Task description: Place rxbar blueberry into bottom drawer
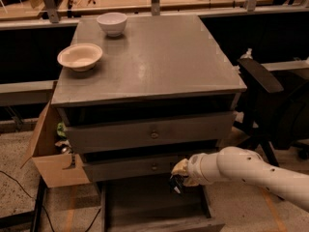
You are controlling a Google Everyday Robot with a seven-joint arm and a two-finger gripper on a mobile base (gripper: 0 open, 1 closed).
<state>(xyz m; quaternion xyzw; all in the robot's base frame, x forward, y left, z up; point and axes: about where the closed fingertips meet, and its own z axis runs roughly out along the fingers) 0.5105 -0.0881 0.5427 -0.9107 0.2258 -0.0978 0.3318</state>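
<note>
My gripper reaches in from the right on a pale arm, in front of the middle drawer and just above the open bottom drawer. It is shut on the rxbar blueberry, a small dark bar with a pale spot that hangs below the fingers. The bar is over the right part of the drawer's dark floor and is not touching it. The drawer's low front panel is at the bottom edge of the view.
A grey cabinet carries a tan bowl and a white bowl at its back left. The two upper drawers with knobs are closed. An open cardboard box stands at the left, a dark chair at the right.
</note>
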